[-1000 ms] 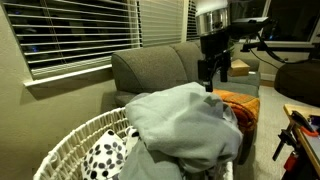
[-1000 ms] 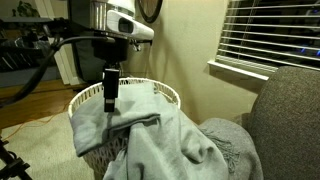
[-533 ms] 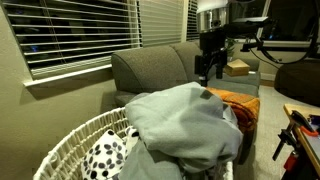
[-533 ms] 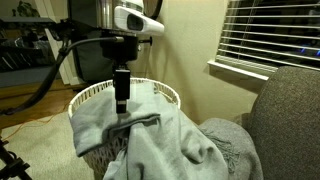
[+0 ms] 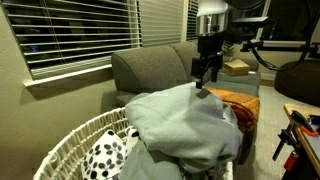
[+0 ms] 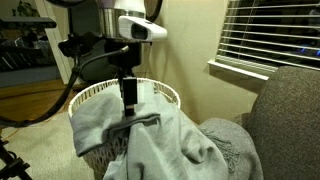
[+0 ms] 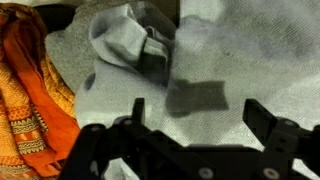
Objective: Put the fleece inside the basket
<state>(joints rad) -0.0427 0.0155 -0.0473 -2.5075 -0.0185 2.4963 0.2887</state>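
Spread fingers (image 7: 268, 118) hang above the fleece (image 7: 235, 50), orange blanket (image 7: 28, 95) beside it.

The arm (image 5: 212, 22) comes down from the top edge in both exterior views, wrist upright. The gripper (image 5: 202, 82) points straight down. In the wrist view its fingers (image 7: 136, 112) stand wide apart, gripping nothing.

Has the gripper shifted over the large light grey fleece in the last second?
Yes. In an exterior view the gripper moved right, from the round white wicker basket's left rim toward its middle, above the fleece.
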